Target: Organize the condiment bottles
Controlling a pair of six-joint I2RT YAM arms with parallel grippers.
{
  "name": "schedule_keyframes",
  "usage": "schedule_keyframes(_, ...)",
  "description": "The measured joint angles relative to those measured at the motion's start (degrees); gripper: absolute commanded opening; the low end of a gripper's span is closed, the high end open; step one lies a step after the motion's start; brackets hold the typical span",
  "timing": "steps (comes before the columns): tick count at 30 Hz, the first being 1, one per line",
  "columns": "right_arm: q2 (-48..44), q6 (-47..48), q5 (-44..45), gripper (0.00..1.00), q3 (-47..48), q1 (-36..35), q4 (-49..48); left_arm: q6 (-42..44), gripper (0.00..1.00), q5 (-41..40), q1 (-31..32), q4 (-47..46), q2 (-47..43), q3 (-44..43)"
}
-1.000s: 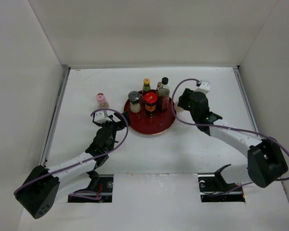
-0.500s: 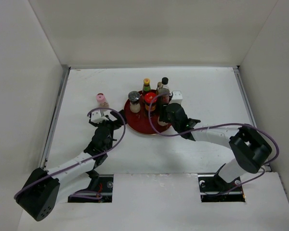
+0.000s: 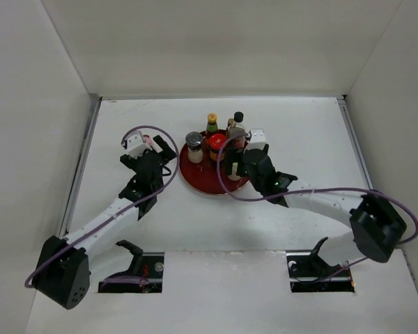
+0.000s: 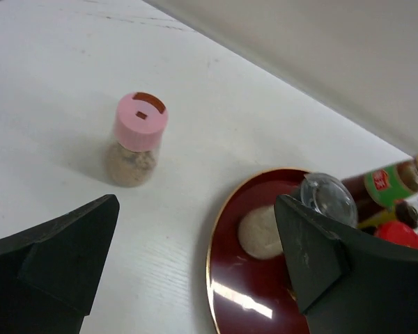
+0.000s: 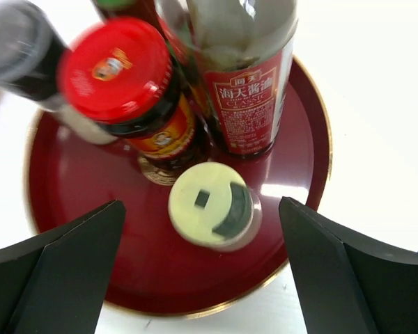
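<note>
Right, on my left wrist feed the left gripper (image 4: pixel 195 207) has its jaws wide apart and nothing sits between them. The pink-capped bottle (image 4: pixel 139 139) stands upright on the white table (image 4: pixel 70 83). It is ahead of the gap, off toward the finger on the left of that view, and clear of both fingers (image 4: pixel 56 264). It is outside the round red tray (image 4: pixel 226 236), near the tray's rim but not touching it. From overhead I see only a sliver of pink past the left wrist.

On my right wrist feed the right gripper (image 5: pixel 202 203) is also spread wide. The cream-capped bottle (image 5: pixel 212 205) stands upright on the tray, directly in the gap between the two fingers. There is open space on either side of it, so neither finger touches it. It sits slightly nearer the finger on the right of that view.

Just beyond it are the red-lidded jar (image 5: pixel 118 69) and the tall clear bottle (image 5: pixel 247 90) with its red label, side by side. I cannot tell whether the cream-capped bottle touches either of them. The silver-lidded jar (image 5: pixel 14 42) is a blur at the upper left corner.

Overhead, six containers are on the tray. The yellow-capped bottle (image 3: pixel 212 120) and the tall clear one stand at the far side. The silver-lidded jar is at the left, the red-lidded jar is in the middle, and the cream-capped bottle is on the near right, under the right wrist.
</note>
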State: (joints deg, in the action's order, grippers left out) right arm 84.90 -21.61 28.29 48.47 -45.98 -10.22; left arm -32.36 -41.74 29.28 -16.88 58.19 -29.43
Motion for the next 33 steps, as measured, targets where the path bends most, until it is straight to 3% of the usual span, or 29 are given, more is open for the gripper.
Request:
schedule_keyframes(6, -12.72, -0.20, 0.24, 1.00, -5.11, -2.56, 0.11, -0.15, 0.94, -0.33, -5.99, 3.43, 11.76, -6.80)
schedule_keyframes(9, -17.20, -0.46, 0.22, 1.00, -8.68, -3.50, -0.81, -0.07, 0.89, 0.31, -9.14, 4.33, 18.43, -9.79)
schedule_keyframes(19, -19.04, -1.88, -2.10, 1.00, -14.84, -3.63, -3.08, 3.34, 0.84, 3.63, -16.11, 4.26, 33.24, -21.11)
schedule_keyframes(21, -19.04, -2.10, -2.40, 1.00, -14.84, -3.63, -3.74, 3.85, 0.76, 4.81, -16.70, 4.22, 34.91, -22.47)
schedule_keyframes(25, -19.06, -2.23, -2.64, 1.00, -14.84, -3.63, -4.07, 4.48, 0.44, 6.54, -17.55, 4.26, 36.81, -23.47)
schedule_keyframes(27, -19.39, -2.27, -2.64, 1.00, -14.86, -3.61, -4.07, 4.87, 0.36, 6.78, -17.66, 4.48, 36.76, -23.43)
schedule_keyframes(30, -20.61, -2.64, -2.62, 1.00, -15.28, -3.50, -4.63, 4.90, 0.34, 6.69, -17.57, 4.24, 33.64, -21.07)
schedule_keyframes(33, -21.81, -2.95, -2.54, 1.00, -16.20, -3.13, -5.60, 4.98, 0.34, 5.53, -16.00, 5.18, 23.23, -14.91)
